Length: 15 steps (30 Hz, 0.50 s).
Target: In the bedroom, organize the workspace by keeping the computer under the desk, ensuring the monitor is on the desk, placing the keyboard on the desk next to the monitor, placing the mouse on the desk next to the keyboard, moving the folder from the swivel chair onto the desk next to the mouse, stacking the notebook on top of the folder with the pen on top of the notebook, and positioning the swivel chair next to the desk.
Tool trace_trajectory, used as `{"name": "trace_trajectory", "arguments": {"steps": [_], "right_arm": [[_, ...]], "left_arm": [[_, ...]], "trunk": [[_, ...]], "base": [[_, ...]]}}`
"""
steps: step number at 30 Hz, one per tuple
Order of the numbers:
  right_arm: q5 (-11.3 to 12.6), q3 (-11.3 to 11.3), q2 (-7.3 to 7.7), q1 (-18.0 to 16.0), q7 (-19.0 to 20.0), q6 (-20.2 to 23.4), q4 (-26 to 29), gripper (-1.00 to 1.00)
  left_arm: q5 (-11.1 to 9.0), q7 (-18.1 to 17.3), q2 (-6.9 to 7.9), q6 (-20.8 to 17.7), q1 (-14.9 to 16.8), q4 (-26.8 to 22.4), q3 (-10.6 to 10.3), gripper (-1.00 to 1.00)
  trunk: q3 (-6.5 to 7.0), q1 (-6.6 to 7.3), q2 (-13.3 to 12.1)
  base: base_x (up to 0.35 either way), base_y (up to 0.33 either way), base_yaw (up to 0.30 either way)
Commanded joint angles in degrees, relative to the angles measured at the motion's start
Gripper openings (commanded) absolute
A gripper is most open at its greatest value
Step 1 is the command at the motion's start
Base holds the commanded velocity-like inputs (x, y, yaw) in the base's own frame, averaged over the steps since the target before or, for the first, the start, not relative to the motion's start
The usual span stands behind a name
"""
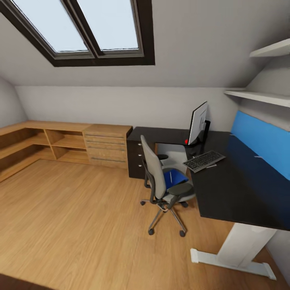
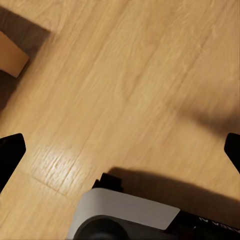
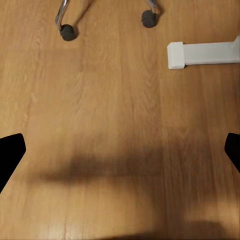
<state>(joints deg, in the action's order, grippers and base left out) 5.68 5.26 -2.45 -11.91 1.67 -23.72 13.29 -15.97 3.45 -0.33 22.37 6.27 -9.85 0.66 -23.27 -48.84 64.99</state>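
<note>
The black-topped desk (image 1: 237, 193) runs along the right wall. On it stand the monitor (image 1: 198, 123) and, in front of it, the keyboard (image 1: 204, 160). The grey swivel chair (image 1: 155, 173) is pushed up to the desk's inner corner, and the blue folder (image 1: 176, 177) lies on its seat. Behind the chair, under the desk, sits the light grey computer (image 1: 172, 154). I cannot make out the mouse, notebook or pen. My left gripper (image 2: 120, 150) and right gripper (image 3: 120, 155) both hang open over bare wooden floor, holding nothing.
A wooden cabinet (image 1: 106, 145) with open shelves lines the back wall at left. The desk's white foot (image 3: 202, 54) and two chair casters (image 3: 67, 32) lie ahead of my right gripper. A blue panel (image 1: 262, 141) backs the desk. My grey base (image 2: 125, 215) shows below the left gripper.
</note>
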Motion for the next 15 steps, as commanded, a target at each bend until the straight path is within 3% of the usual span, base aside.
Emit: {"name": "trace_trajectory", "arguments": {"steps": [1,11,15], "right_arm": [[0.37,0.19,-0.01,-0.04,0.18,-0.19,-0.04,1.00],[0.38,0.27,-0.01,-0.04,0.18,-0.33,-0.11,1.00],[0.39,0.27,-0.01,-0.04,0.18,-0.41,-0.12,1.00]], "left_arm": [[0.00,0.15,-0.02,0.12,0.02,0.01,0.02,1.00],[-0.02,0.14,-0.27,0.30,0.02,0.01,0.13,1.00],[-0.02,0.28,-0.35,0.22,0.01,0.01,0.07,1.00]], "trunk": [[-0.15,0.00,0.04],[-1.03,0.00,0.04],[-2.11,-0.88,1.64]], "base": [[0.025,0.022,-0.124],[0.003,0.003,-0.128],[0.000,0.000,-0.108]]}}
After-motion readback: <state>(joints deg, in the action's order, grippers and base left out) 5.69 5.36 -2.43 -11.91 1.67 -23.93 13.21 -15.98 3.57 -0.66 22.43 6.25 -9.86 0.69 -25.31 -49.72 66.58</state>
